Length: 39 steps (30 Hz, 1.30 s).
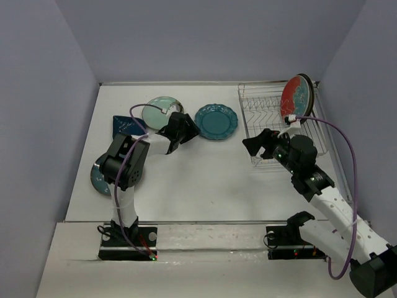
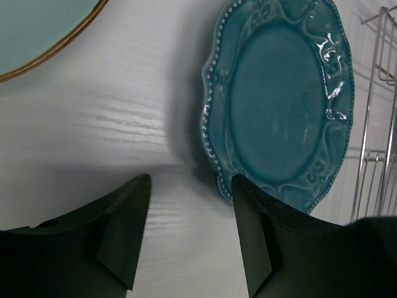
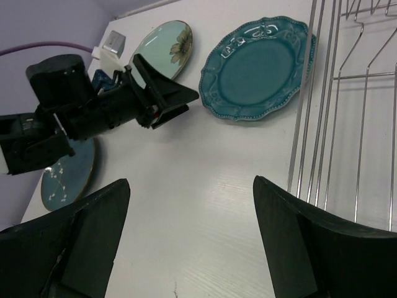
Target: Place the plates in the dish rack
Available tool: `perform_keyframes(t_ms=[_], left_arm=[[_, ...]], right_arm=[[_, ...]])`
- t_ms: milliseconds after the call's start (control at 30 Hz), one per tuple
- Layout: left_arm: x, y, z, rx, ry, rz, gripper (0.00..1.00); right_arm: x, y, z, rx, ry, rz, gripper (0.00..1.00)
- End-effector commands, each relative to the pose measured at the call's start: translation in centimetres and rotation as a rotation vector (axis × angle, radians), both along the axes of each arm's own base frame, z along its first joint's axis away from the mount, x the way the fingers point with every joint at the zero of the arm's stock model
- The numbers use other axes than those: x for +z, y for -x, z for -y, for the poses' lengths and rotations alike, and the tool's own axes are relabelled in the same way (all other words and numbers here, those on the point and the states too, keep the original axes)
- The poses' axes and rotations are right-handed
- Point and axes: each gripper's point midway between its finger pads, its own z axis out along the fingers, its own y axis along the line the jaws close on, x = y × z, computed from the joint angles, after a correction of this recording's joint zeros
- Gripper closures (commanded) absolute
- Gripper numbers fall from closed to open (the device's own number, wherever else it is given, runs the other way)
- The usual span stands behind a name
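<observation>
White tabletop [image 1: 205,174], lavender walls; one red plate [image 1: 296,96] stands in the rack [image 1: 260,105]. I've got my left gripper [image 2: 191,186], fingers apart, just beside the scalloped teal plate [image 2: 279,105], which lies flat near the rack. Next I'd pinch its rim. I see my right gripper [image 3: 189,186] spread, empty.

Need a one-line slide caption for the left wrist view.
Open left gripper poised beside the scalloped teal plate, dish rack wires at the right edge.
</observation>
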Motion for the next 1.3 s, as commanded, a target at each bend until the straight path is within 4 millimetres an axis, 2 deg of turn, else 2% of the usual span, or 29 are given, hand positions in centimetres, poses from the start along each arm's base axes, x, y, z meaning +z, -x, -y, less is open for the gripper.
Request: perform_keyframes(t_ms=[0,33,100,133,200,233,267,333,433,533,567,633,667,700,733,767,800,833,867,933,1000,1033,1067,1100,1133,1167,1200,1267], left_arm=[[3.3,-3.8,1.4,0.021,0.093,0.105,0.34],[2.9,-4.4,1.7,0.021,0.094,0.103,0.35],[2.0,-5.0,2.2,0.018,0.104,0.095,0.36],[2.2,-5.5,2.5,0.019,0.114,0.104,0.38],[1.7,-6.0,2.7,0.023,0.12,0.102,0.42],[0.7,-6.2,2.9,0.028,0.124,0.086,0.45],[0.4,-6.4,3.1,0.033,0.132,0.084,0.51],[-1.0,-6.3,3.1,0.049,0.148,0.059,0.56],[-1.2,-6.0,3.7,0.03,0.202,0.065,0.6],[-1.4,-5.6,3.3,0.049,0.214,0.078,0.76],[-1.0,-5.7,3.1,0.053,0.217,0.091,0.91],[0.3,-5.5,3.0,0.048,0.223,0.118,0.94],[0.1,-4.8,2.8,0.042,0.213,0.119,0.94],[2.1,-5.1,2.2,0.068,0.218,0.173,0.94],[2.7,-4.8,1.9,0.07,0.223,0.187,0.94],[2.6,-4.0,1.4,0.074,0.22,0.185,0.94],[3.9,-3.7,1.4,0.07,0.237,0.219,0.94],[6.2,-3.3,1.1,0.068,0.256,0.264,0.94],[6.1,-2.3,0.6,0.07,0.254,0.262,0.94],[8.7,-1.0,-0.2,0.069,0.269,0.322,0.94],[10.0,-0.2,-0.6,0.067,0.279,0.351,0.94],[11.7,0.4,-0.9,0.066,0.298,0.383,0.94],[11.3,1.2,-1.2,0.064,0.297,0.374,0.94],[12.1,1.7,-1.3,0.056,0.312,0.393,0.94],[13.8,2.4,-1.5,0.048,0.332,0.427,0.94],[13.6,3.1,-1.9,0.047,0.332,0.425,0.94],[15.8,3.8,-2.2,0.041,0.356,0.469,0.94],[17.0,5.1,-2.7,0.03,0.36,0.498,0.94]], right_arm=[[0.4,0.7,-1.0,0.054,-0.04,0.019,0.15],[1.1,0.6,-1.3,0.062,-0.058,0.042,0.15],[0.6,0.5,-1.4,0.068,-0.063,0.037,0.15],[0.7,0.5,-1.6,0.073,-0.07,0.036,0.15],[0.4,0.4,-1.7,0.077,-0.072,0.03,0.15],[0.3,0.3,-1.8,0.076,-0.074,0.027,0.15],[0.2,0.3,-1.8,0.078,-0.073,0.028,0.15],[0.0,0.3,-2.1,0.086,-0.068,0.023,0.15],[0.1,0.3,-2.1,0.086,-0.066,0.024,0.15],[-0.1,0.2,-2.1,0.087,-0.061,0.022,0.15],[-0.2,0.2,-2.1,0.085,-0.061,0.019,0.15],[-0.2,0.1,-2.1,0.085,-0.059,0.018,0.15],[-0.4,0.2,-2.2,0.089,-0.06,0.012,0.15],[-0.3,0.1,-2.2,0.089,-0.06,0.012,0.15],[-0.3,0.1,-2.3,0.092,-0.061,0.013,0.15],[-0.1,0.2,-2.4,0.101,-0.061,0.013,0.15],[-0.1,0.2,-2.5,0.106,-0.063,0.012,0.15],[0.0,0.2,-2.6,0.113,-0.065,0.009,0.15],[0.1,0.4,-2.9,0.13,-0.068,0.009,0.15],[0.5,0.6,-3.5,0.166,-0.074,0.005,0.15],[0.5,0.5,-4.0,0.191,-0.076,-0.007,0.15],[0.4,0.2,-4.4,0.205,-0.076,-0.021,0.15],[0.3,0.3,-4.9,0.232,-0.084,-0.032,0.15],[0.2,0.2,-5.1,0.242,-0.087,-0.038,0.15],[-0.1,-0.2,-5.5,0.25,-0.087,-0.051,0.14],[-0.2,-0.4,-5.8,0.26,-0.088,-0.062,0.14],[-0.3,-0.4,-6.2,0.273,-0.089,-0.069,0.14],[-0.7,-1.0,-6.6,0.28,-0.086,-0.086,0.14]])
